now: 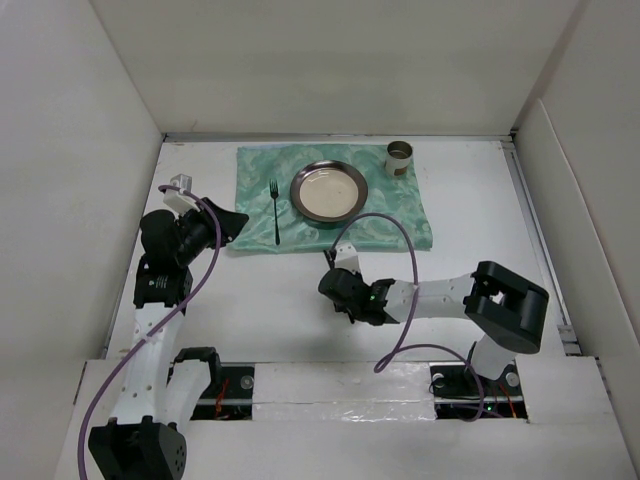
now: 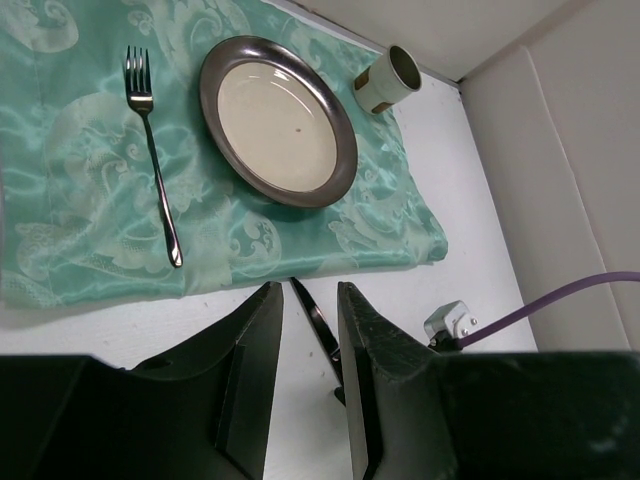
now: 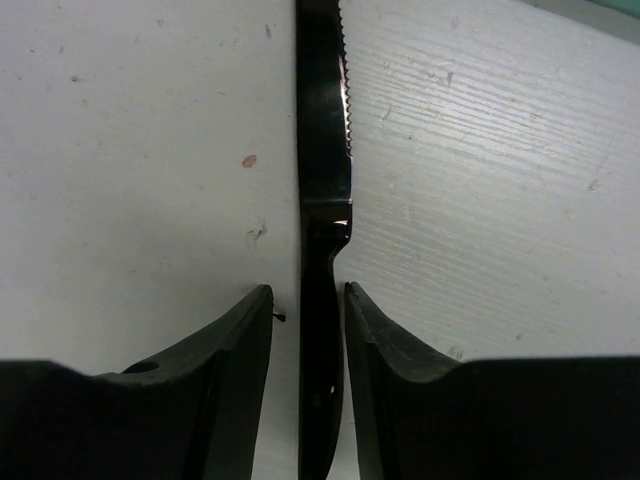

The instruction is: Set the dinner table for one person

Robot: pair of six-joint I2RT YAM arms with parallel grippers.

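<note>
The knife (image 3: 325, 150) appears thin, stiff and slick, lying flat on the tabletop (image 3: 130, 150); its handle (image 3: 320, 340) is the safe hold. The right claw (image 3: 307, 295) straddles it, spread, not yet pinching.

White dinner table (image 1: 475, 215) — flat (rectangular)

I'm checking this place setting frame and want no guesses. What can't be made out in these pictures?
Knife: in the right wrist view its tip and handle end run off the top and bottom edges; whether the right gripper touches it is unclear.
Cup: inside too dark in the left wrist view, too small from above.
Green mat: left side cut off by the left wrist view's edge.
</note>
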